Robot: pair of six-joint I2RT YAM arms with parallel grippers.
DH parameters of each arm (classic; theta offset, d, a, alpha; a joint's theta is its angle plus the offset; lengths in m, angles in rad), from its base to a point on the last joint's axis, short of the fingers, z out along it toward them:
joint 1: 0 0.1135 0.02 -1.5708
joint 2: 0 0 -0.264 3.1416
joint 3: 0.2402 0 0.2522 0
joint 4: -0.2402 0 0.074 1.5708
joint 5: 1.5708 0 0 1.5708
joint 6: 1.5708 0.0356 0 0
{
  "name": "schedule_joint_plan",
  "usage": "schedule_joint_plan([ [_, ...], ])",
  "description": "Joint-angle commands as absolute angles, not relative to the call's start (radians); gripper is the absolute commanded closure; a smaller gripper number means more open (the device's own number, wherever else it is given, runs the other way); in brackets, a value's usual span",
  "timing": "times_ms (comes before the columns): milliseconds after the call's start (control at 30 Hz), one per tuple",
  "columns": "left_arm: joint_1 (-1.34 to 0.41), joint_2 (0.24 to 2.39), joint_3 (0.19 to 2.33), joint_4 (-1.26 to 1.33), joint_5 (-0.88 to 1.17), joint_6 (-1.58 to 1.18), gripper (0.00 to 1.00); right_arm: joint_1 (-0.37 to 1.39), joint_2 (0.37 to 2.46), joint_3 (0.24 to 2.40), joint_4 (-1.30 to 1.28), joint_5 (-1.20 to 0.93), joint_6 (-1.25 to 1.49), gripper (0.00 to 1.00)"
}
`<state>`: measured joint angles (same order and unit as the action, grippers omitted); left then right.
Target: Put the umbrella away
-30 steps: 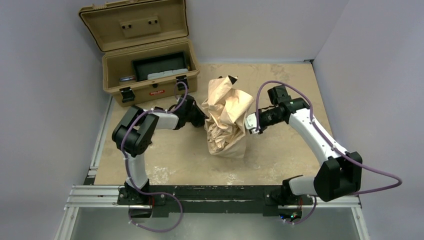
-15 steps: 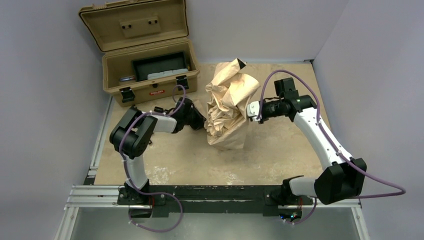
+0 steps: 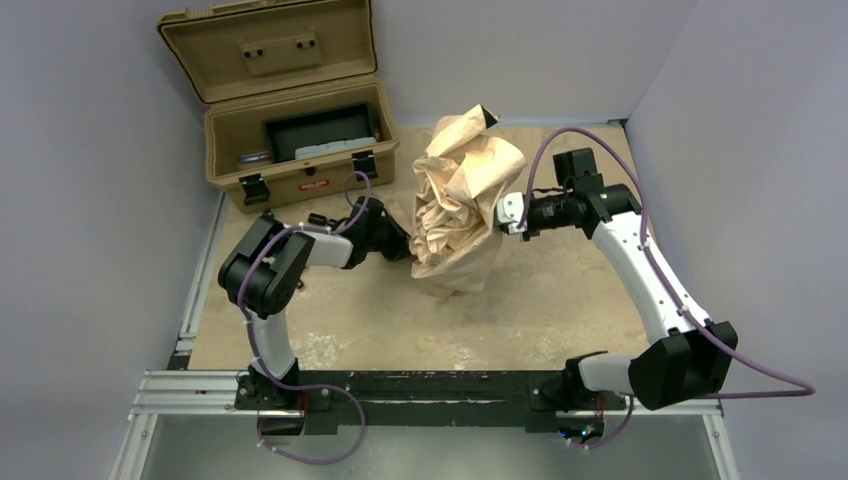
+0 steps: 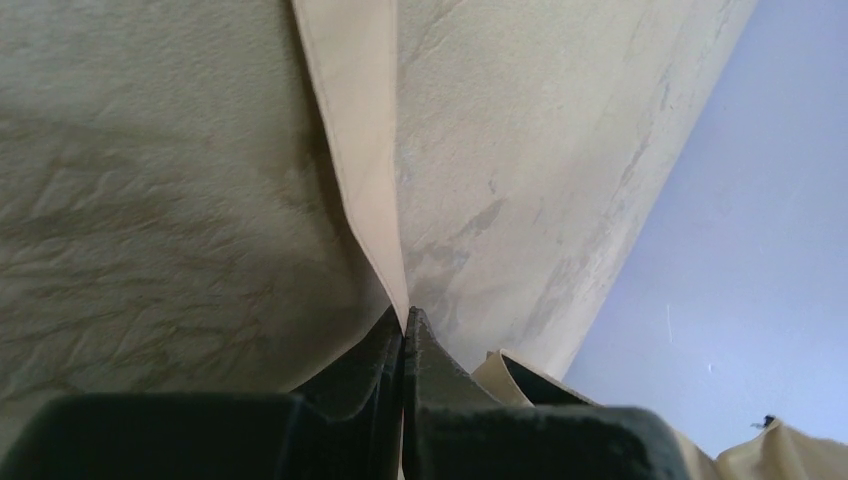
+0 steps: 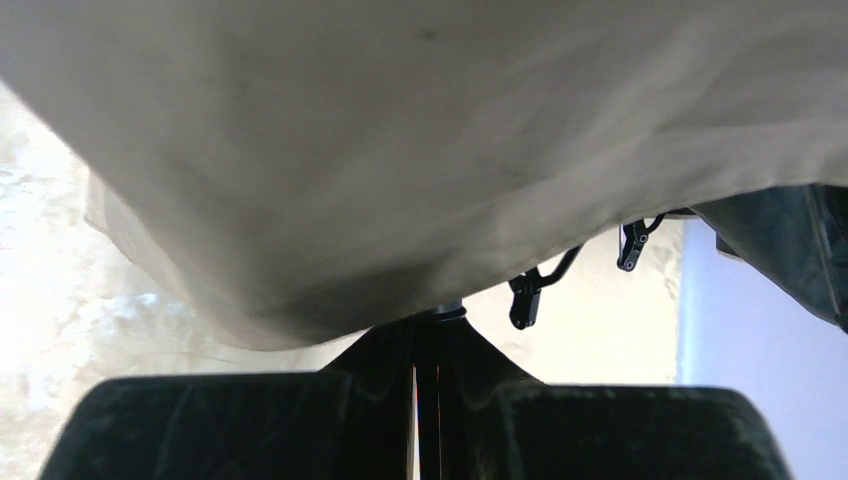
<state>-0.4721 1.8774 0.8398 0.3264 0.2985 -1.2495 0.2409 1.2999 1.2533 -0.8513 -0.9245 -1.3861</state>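
The umbrella (image 3: 460,205) is a crumpled beige fabric bundle held up between both arms in the middle of the table. My left gripper (image 3: 405,243) is shut on a fold of its fabric at the lower left; in the left wrist view the tan edge (image 4: 365,160) runs into the closed fingertips (image 4: 404,318). My right gripper (image 3: 505,215) is shut on a dark part of the umbrella at its right side; in the right wrist view the canopy (image 5: 400,150) hangs over the closed fingertips (image 5: 437,320) and dark rib ends (image 5: 527,295) show. Handle and strap are hidden.
An open tan hard case (image 3: 300,150) stands at the back left, its lid up, with a dark tray and small items inside. Walls close the table on the left, back and right. A metal rail (image 3: 430,385) runs along the near edge.
The right gripper has moved back and up with the umbrella's right side, lifting and tipping the bundle toward the back. The left gripper has stayed nearly in place, holding the fabric.
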Motion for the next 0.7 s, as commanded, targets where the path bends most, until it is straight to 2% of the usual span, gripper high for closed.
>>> schedule_joint_plan([
  [0, -0.473, 1.89, 0.913, 0.358, 0.339, -1.253, 1.0, 0.26, 1.286, 1.327, -1.133, -1.046, -1.613, 1.0],
  [133, -0.474, 1.923, 0.974, 0.373, 0.365, -1.244, 1.0, 0.293, 1.275, 1.279, -1.178, -1.01, -1.641, 1.0],
  [333, -0.474, 1.965, 1.075, 0.437, 0.441, -1.244, 1.0, 0.448, 1.293, 1.203, -1.067, -0.869, -1.493, 1.0],
  [667, -0.468, 1.978, 1.103, 0.556, 0.509, -1.201, 1.0, 0.467, 1.511, 1.246, -1.057, -0.661, -1.318, 1.0],
])
